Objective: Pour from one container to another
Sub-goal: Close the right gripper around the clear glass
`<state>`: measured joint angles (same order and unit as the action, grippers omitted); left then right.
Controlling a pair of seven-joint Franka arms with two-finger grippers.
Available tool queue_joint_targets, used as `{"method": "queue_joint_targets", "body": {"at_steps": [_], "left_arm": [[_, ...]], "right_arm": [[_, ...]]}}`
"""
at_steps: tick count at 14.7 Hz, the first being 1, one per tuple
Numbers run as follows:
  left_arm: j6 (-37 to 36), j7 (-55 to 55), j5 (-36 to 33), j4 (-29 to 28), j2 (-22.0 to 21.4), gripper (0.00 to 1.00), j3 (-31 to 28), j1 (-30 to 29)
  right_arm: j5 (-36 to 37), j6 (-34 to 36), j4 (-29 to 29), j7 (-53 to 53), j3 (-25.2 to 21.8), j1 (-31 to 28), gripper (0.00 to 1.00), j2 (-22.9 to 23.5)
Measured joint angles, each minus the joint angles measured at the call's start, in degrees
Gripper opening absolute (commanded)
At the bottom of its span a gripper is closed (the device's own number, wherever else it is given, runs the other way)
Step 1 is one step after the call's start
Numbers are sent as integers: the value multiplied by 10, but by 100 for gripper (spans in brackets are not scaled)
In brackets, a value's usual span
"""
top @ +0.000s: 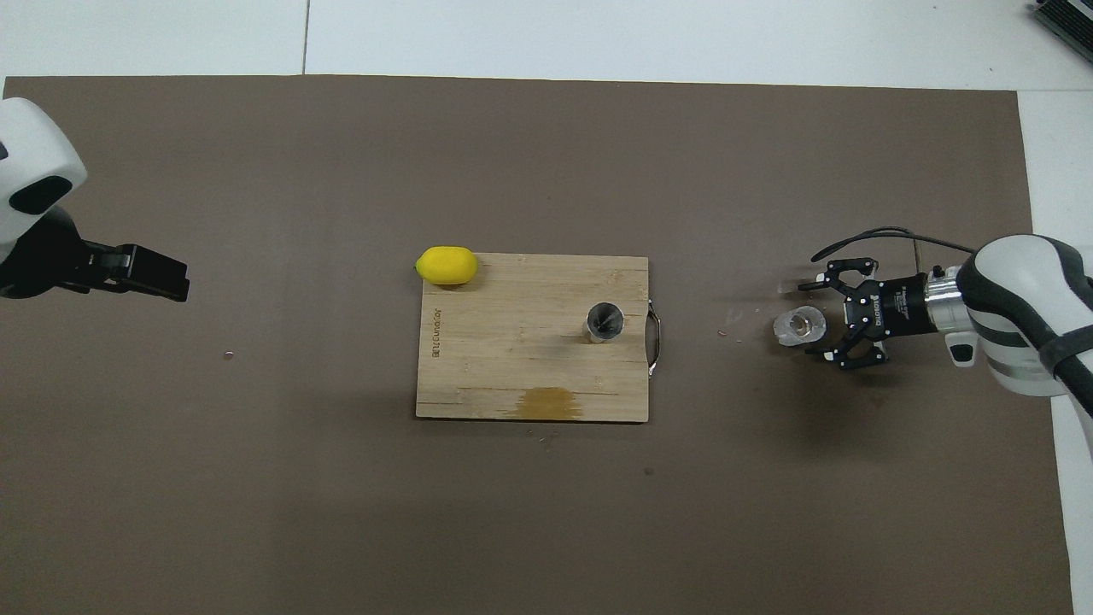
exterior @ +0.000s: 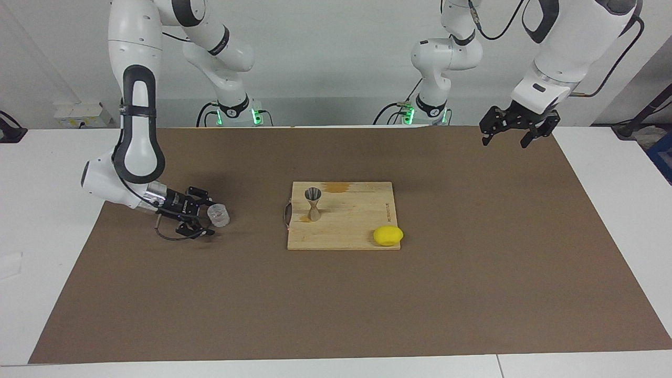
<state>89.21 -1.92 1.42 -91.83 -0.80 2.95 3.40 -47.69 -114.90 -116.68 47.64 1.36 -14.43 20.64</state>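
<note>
A small clear glass tumbler (exterior: 218,216) (top: 799,325) stands upright on the brown mat toward the right arm's end of the table. My right gripper (exterior: 211,217) (top: 809,319) is low and slants down at the tumbler, open, with one finger on each side of the glass. The silver hourglass jigger (exterior: 313,203) (top: 604,321) stands upright on the wooden cutting board (exterior: 357,220) (top: 512,359), near its handle. My left gripper (exterior: 505,139) (top: 171,278) hangs open and empty, high over the mat's edge at the left arm's end.
A yellow lemon (exterior: 388,235) (top: 447,265) rests at a corner of the board, farther from the robots than the jigger. A dark stain (exterior: 336,187) (top: 546,403) marks the board's edge nearest the robots. Brown mat (exterior: 472,273) covers the white table.
</note>
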Motion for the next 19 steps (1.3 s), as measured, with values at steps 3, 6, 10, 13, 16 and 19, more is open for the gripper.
{"method": "queue_joint_targets", "body": {"at_steps": [3, 6, 10, 13, 16, 19], "left_arm": [[1, 0, 0, 0, 0, 100, -6, -2], [-1, 0, 0, 0, 0, 100, -13, -2], [-3, 1, -4, -1, 0, 100, -16, -8], [-4, 0, -9, -8, -2, 100, -18, -25], [-11, 0, -23, -8, -2, 100, -19, -30], [-41, 0, -24, 15, 1, 100, -19, -35]], "right_arm": [[-11, 0, -2, -7, 0, 0, 83, -1], [-27, 0, -6, -11, 0, 0, 81, -4], [-33, 0, -10, -16, 1, 8, 78, -6], [-37, 0, -14, -21, 1, 10, 65, -8], [-39, -1, -16, -28, 1, 10, 31, -10], [-40, -3, -16, -28, 1, 11, 5, -24]]}}
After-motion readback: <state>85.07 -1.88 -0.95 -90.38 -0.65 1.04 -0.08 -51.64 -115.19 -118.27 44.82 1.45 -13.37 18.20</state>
